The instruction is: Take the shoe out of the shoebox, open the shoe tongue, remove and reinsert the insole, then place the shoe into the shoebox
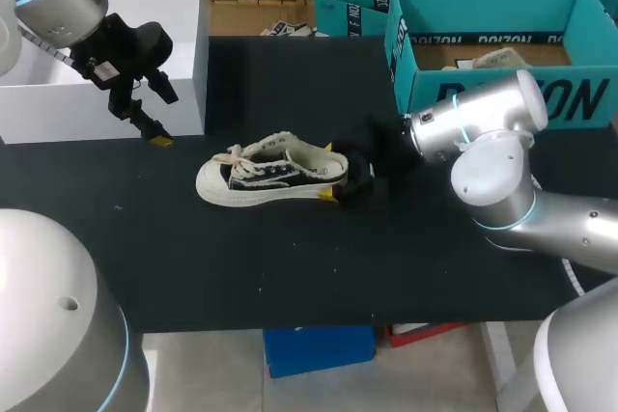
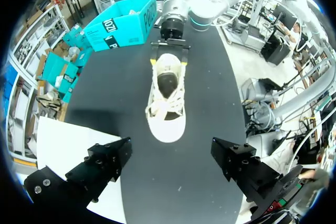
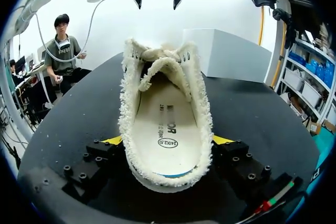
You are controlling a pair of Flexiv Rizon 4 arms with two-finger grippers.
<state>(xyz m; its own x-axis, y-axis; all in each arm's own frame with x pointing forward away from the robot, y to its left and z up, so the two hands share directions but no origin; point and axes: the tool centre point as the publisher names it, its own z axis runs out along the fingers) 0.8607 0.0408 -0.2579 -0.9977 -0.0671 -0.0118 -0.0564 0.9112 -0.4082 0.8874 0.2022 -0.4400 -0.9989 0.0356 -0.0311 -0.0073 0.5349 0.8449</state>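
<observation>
Shoe (image 1: 270, 173) lies sole-down on the surface (image 1: 290, 267) outside the shoebox (image 1: 430, 69), long axis left-right, heel pinched from both sides by the right end effector (image 1: 330, 172), toe pointing toward the spread, empty left end effector (image 1: 166, 119) hovering well apart.

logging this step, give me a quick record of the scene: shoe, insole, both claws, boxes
shoe: on its sole on the table, out of the shoebox
insole: inside the shoe
right claw: shut on the shoe's heel, a finger each side
left claw: open, above the table past the toe, holding nothing
white box: on the table, beside the left claw
</observation>
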